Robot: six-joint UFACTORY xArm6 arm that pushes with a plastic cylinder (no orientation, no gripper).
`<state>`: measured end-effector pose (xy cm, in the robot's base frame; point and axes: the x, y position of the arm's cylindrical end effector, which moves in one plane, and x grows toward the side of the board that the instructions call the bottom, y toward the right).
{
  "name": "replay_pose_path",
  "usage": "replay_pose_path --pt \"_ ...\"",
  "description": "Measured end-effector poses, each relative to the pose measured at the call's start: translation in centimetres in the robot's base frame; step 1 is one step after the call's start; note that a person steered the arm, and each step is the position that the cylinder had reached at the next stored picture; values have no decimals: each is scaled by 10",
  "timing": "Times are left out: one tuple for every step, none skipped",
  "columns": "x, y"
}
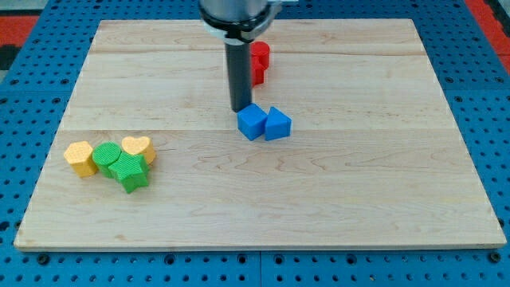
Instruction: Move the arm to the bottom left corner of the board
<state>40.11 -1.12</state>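
Standing over board: my tip sat near centre, touching or just above the top edge of the blue cube.
Hold: bare rod, no fingers, nothing held.
Blue pair: second blue block touched the cube.
Red block: behind rod.
Bottom left corner: bare, well apart from tip.
Left cluster: yellow hexagon, green round block, yellow heart, green star, all touching.

A pale wooden board is lying over a blue pegboard. Two blue blocks are sitting side by side, touching, near its middle. A red block is standing toward the view's top, partly hidden. At the view's left a cluster is huddling together: a yellow block, a round green block, a yellow heart block and a green star block, all touching.
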Motion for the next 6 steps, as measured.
replay_pose_path --pt "1 28" --pt "2 -9" --pt "-1 -55" --pt "61 -16" --pt "144 -37" --pt "208 -96"
